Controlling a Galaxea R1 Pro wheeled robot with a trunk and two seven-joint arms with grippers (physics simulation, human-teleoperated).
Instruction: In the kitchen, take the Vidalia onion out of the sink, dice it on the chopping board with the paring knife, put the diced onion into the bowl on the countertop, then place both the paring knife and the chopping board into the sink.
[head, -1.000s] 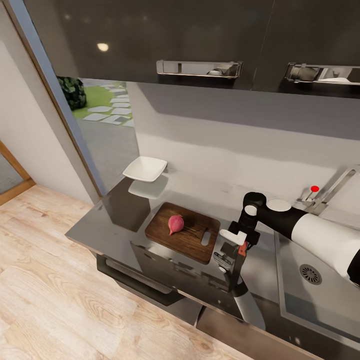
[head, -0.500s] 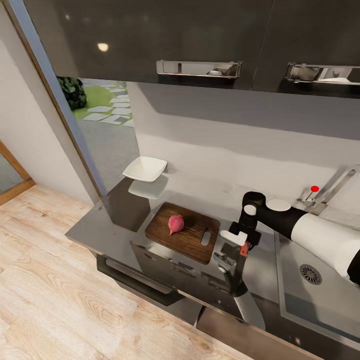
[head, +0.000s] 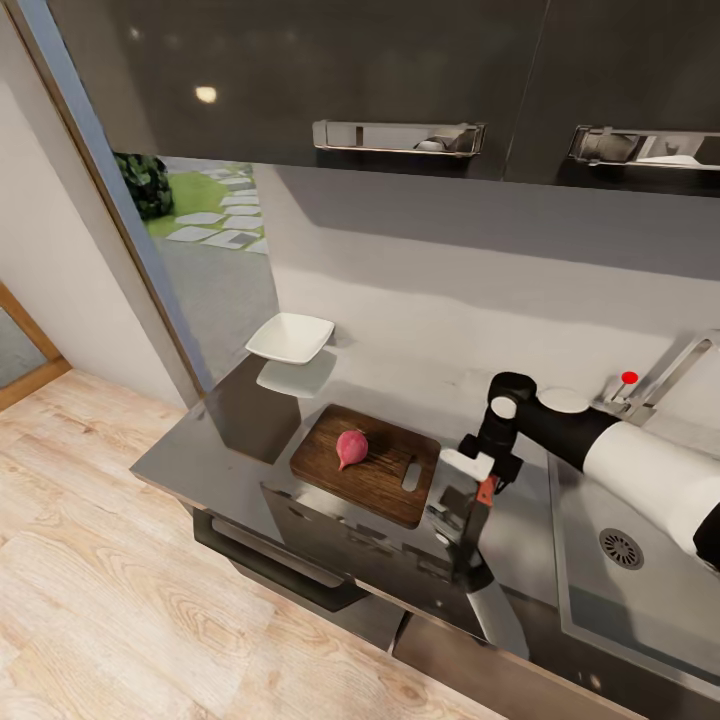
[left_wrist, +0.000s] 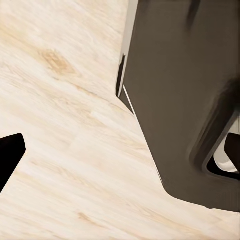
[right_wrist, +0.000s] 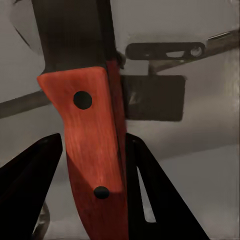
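Since the earlier frame, the right gripper had edged up-frame, clamped on the paring knife. Left gripper's state couldn't be told. Vidalia onion lay on the chopping board, frame centre

A dark wooden chopping board is seen lying on the grey counter, with its handle slot toward the sink. A small pinkish-red onion rests on the board. A white bowl is set on the counter near the wall, apart from the board. Between board and sink, the right claw is held above the counter's front edge, closed on the red handle of a knife, whose blade is pointed down and toward the floor. A tap with a red knob is seen behind the sink.
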